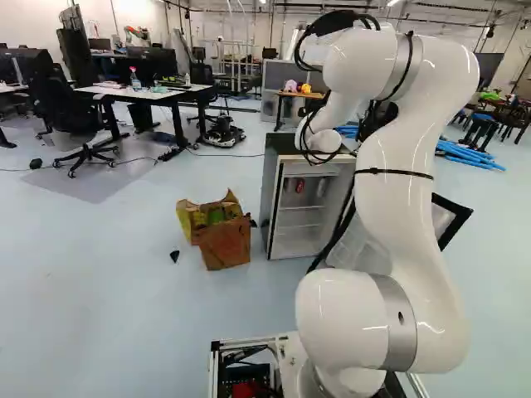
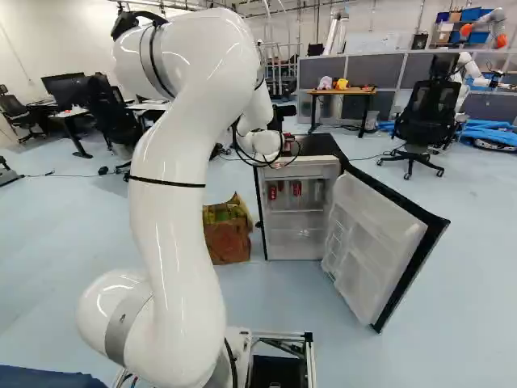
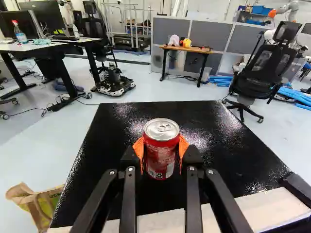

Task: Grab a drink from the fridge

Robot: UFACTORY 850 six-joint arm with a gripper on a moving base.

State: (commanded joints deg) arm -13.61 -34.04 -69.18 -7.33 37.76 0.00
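Gripper (image 3: 162, 154) pinches red soda can (image 3: 161, 145) between orange pads (image 3: 139, 150) | hold: mid-body, both sides | handling: probably full, slippery, dents if squeezed | place: over black fridge top (image 3: 109, 150)

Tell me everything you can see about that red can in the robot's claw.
The red can looks like metal, with a silvery lid, its pull tab lying flat, and pale print and a barcode on its side. It is upright over the fridge's black top; whether its base touches, I cannot tell. The orange pads of the claw clasp it from two sides.
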